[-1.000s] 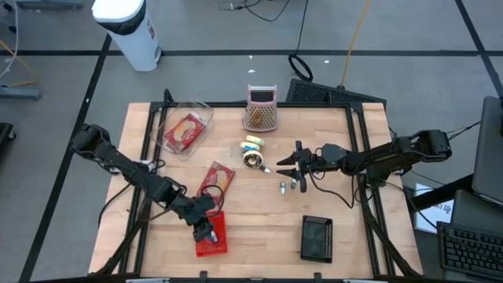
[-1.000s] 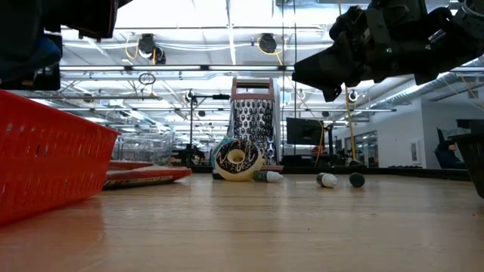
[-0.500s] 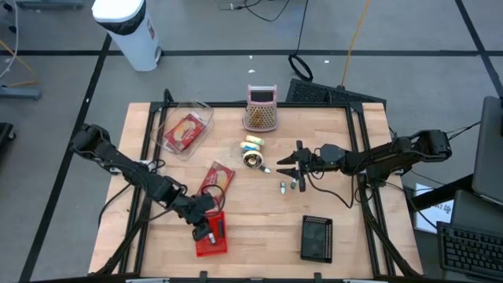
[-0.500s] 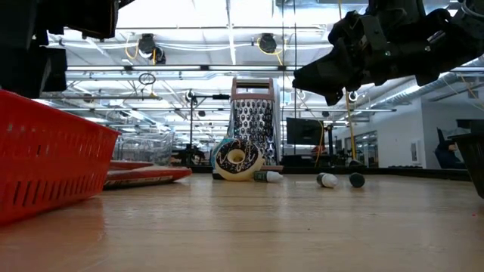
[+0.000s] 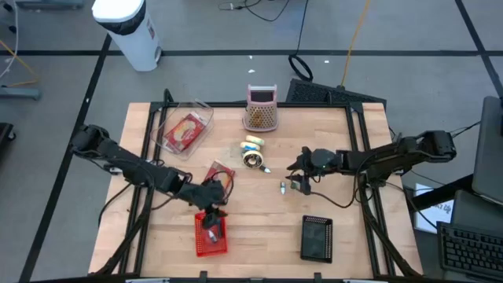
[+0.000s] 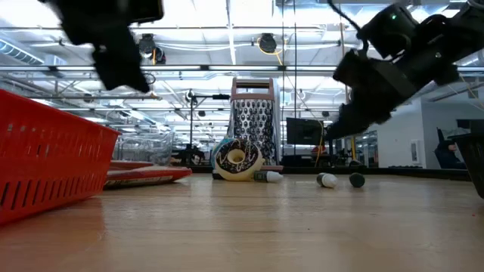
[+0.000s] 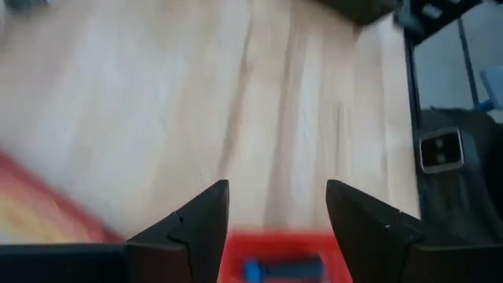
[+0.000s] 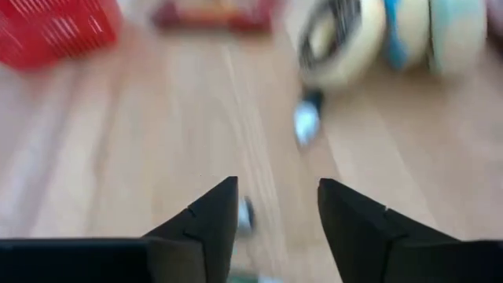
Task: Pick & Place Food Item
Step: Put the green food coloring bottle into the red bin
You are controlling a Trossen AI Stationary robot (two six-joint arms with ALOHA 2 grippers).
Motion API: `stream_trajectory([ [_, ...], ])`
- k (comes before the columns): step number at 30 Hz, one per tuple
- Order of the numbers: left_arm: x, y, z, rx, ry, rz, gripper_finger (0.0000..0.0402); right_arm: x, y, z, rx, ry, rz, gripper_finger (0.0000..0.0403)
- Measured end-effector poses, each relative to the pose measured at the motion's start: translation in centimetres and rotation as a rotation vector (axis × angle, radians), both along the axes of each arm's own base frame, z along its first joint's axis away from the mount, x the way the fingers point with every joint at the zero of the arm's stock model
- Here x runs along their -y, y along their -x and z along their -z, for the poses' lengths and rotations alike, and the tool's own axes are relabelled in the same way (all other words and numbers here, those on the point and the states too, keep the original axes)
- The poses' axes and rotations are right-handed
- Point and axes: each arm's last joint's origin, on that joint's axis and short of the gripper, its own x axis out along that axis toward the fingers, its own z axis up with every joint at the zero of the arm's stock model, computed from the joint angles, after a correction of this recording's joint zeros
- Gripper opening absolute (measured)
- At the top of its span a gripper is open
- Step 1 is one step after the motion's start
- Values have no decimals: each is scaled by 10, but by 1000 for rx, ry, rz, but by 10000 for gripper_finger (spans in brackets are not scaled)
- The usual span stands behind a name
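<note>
The task's food item is judged to be one of the small toy pieces at the centre of the high view. The toy donut (image 5: 252, 159) lies just below a stack of pastel rings (image 5: 251, 143), and two small capsule-shaped pieces (image 5: 284, 187) lie to the right of it, beside the right gripper (image 5: 297, 178).

**Handling.** The donut appears to be a light, rigid toy, smooth and probably somewhat slippery. It stands on edge, so it is likely to roll or tip under a sideways push. The rim is best taken across its thickness. The capsule pieces are small and round-ended. A grip across the short axis suits them, since they are likely to roll away at first contact.

**Grippers.**
- The right gripper hangs above the table right of centre, jaws apart and empty.
- The left gripper (image 5: 211, 221) hangs over the red basket (image 5: 211, 240) at lower centre, jaws apart and empty.

**View differences.**
- The left wrist view shows a blue item (image 7: 281, 269) lying in the basket.
- The low view shows the donut upright before the metal grater (image 6: 253, 125) and confirms that both grippers are clear of the tabletop (image 6: 257, 227).
- The high view alone gives the layout, including two flat red food packets (image 5: 217, 179) and a black tray (image 5: 317, 237).
</note>
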Motion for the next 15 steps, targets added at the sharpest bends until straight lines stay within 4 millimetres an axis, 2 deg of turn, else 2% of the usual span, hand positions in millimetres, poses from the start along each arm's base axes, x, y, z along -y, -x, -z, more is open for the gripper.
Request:
stream_trajectory([
  [4, -19, -11, -5, 95, -73, 10, 216, 0, 9, 9, -131, 36, -8, 184],
  [9, -42, -19, -8, 131, -119, -34, 216, -4, 13, 17, -175, 22, -21, 187],
  [15, -62, -24, -8, 135, -120, -110, 216, -19, 12, 21, -190, 11, -18, 202],
])
